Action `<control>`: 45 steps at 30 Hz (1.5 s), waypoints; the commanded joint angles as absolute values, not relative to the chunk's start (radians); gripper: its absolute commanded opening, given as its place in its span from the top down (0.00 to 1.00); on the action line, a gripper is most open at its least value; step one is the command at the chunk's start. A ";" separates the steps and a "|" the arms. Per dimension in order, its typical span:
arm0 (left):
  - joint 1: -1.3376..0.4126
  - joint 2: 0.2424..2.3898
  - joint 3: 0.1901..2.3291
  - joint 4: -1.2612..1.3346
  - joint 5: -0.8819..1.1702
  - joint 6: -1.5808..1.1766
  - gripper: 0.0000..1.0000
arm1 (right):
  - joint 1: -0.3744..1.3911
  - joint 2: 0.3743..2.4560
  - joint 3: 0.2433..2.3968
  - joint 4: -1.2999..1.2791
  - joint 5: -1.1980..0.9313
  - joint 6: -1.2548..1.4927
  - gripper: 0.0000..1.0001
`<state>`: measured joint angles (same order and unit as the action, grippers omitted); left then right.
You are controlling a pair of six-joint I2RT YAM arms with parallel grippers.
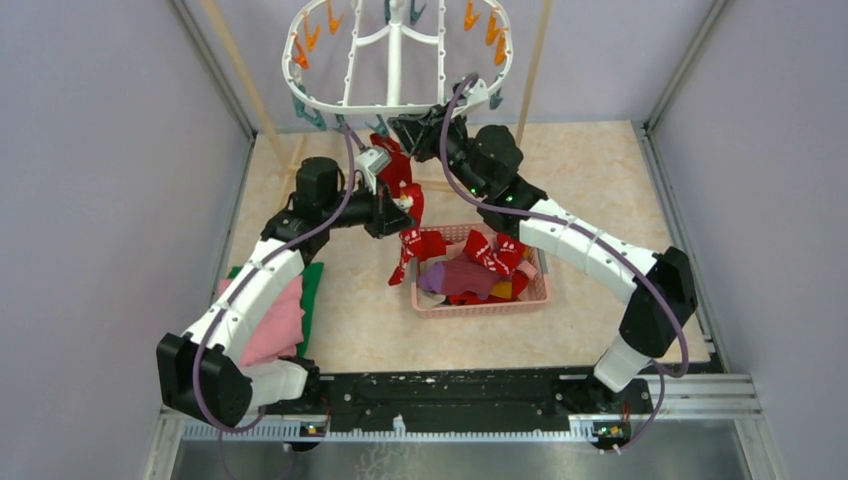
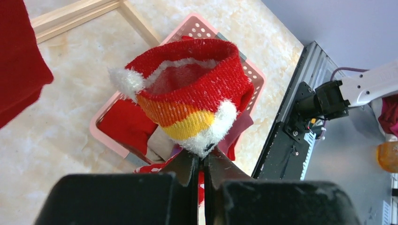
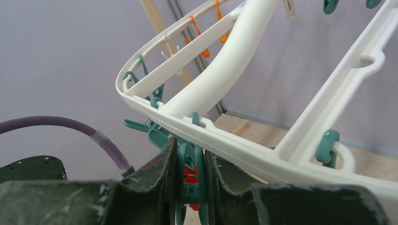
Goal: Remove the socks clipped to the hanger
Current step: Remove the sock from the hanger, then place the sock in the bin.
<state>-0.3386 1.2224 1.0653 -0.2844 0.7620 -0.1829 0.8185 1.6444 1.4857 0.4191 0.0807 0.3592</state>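
Your right jaws pinch narrowly on the teal clip (image 3: 199,173) under the hanger (image 3: 225,70); the red scrap inside it is probably the sock (image 2: 197,89). The sock hangs upright below them, into your left jaws, which are clamped on its fluffy trim.

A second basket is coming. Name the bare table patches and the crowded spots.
Bare: the strip between pink basket and base rail; the far right corner beyond the right arm. Crowded: under the hanger, where left gripper, right gripper and a red sock meet; folded cloths take the near left edge.
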 commanded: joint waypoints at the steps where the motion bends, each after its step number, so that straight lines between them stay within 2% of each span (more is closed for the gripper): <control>1: -0.378 1.235 1.096 -0.231 0.822 -0.121 1.00 | 0.813 1.575 1.465 0.440 0.018 0.411 0.83; 4: -0.394 1.276 1.101 -0.169 0.884 -0.143 1.00 | 0.811 1.545 1.444 0.435 0.021 0.416 0.69; 16: -0.608 1.535 1.317 -0.328 0.813 0.118 1.00 | 0.788 1.425 1.379 0.357 0.014 0.411 0.59; 22: -0.667 1.642 1.419 -0.360 0.795 0.147 1.00 | 0.786 1.387 1.371 0.294 -0.049 0.411 0.56; 27: -0.740 1.724 1.488 -0.398 0.646 0.174 1.00 | 0.785 1.315 1.307 0.236 -0.068 0.393 0.52; 28: -0.755 1.752 1.520 -0.445 0.628 0.184 0.96 | 0.786 1.296 1.287 0.226 -0.066 0.389 0.51; 30: -0.771 1.797 1.539 -0.486 0.588 0.213 0.72 | 0.786 1.251 1.245 0.206 -0.056 0.369 0.49; 31: -0.774 1.803 1.530 -0.486 0.572 0.224 0.56 | 0.786 1.226 1.223 0.197 -0.050 0.361 0.49; 33: -0.775 1.804 1.506 -0.476 0.536 0.236 0.13 | 0.786 1.184 1.190 0.178 -0.039 0.349 0.47; 34: -0.775 1.799 1.494 -0.473 0.527 0.244 0.03 | 0.784 1.166 1.176 0.172 -0.036 0.341 0.46; 38: -0.775 1.750 1.460 -0.539 0.612 0.317 0.01 | 0.783 1.130 1.150 0.152 -0.033 0.325 0.44; 41: -0.773 1.725 1.476 -0.734 0.697 0.439 0.01 | 0.783 1.126 1.139 0.149 -0.032 0.317 0.43; 45: -0.754 1.636 1.428 -0.909 0.694 0.577 0.01 | 0.783 1.121 1.114 0.169 -0.035 0.323 0.43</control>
